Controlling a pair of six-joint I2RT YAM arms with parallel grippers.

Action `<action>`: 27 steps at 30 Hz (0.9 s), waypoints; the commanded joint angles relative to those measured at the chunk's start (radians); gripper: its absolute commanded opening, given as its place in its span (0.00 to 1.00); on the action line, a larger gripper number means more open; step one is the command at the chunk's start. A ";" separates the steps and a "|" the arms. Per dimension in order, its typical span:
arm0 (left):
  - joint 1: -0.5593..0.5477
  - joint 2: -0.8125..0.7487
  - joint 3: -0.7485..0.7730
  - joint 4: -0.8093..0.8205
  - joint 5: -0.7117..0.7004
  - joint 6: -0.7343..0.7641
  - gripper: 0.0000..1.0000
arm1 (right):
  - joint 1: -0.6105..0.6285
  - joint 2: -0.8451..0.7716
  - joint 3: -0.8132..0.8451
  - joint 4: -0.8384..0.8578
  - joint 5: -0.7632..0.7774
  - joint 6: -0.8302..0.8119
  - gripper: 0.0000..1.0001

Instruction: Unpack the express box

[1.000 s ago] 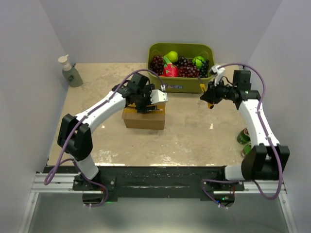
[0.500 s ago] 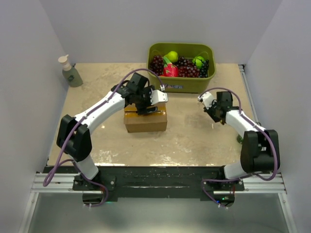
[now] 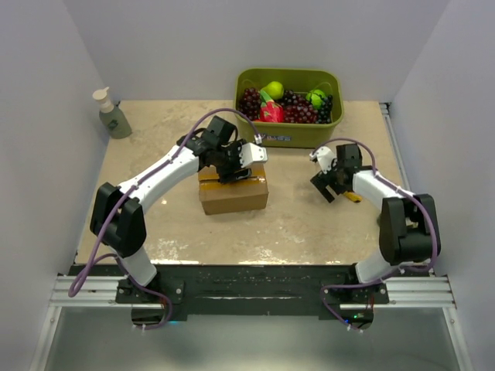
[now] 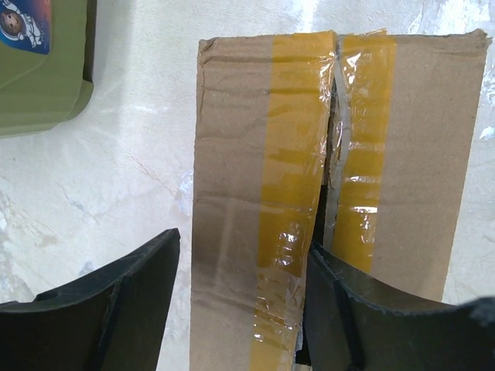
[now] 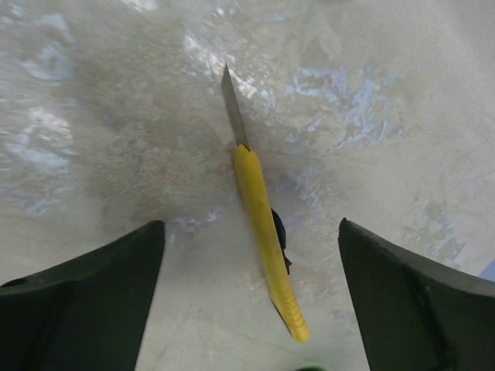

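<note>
Cardboard fills most of the left wrist view. The express box [image 3: 233,195] sits on the counter [image 3: 298,224] a little left of the middle, well clear of every edge. A band of yellowish tape [image 4: 298,154] runs along its top and is split down the centre seam [image 4: 329,178].

The left hand [image 4: 241,247] is low over the far part of the box top, partly open. One finger [image 4: 108,301] stands just outside the long side of the box. The other finger [image 4: 371,317] sits at the slit seam and seems to dip into the gap, though the view is too close to be sure. One taped flap lies between the two fingers. I cannot tell whether either finger presses on the cardboard.

The right hand [image 5: 251,226] hovers low over bare counter between the box and the right edge, spread wide and holding nothing. A yellow utility knife [image 5: 267,239] lies flat on the counter under it, between the fingers and touching neither. Its blade [image 5: 232,108] is out and points away from the wrist.

A green bin [image 3: 325,135] of fruit [image 3: 298,112] stands at the far edge, right of the middle and apart from the box. A pump bottle [image 3: 113,117] stands in the far left corner.
</note>
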 commanded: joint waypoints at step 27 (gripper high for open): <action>0.048 0.011 0.060 -0.011 0.139 -0.212 0.59 | 0.403 -0.125 0.234 0.056 -0.416 0.653 0.99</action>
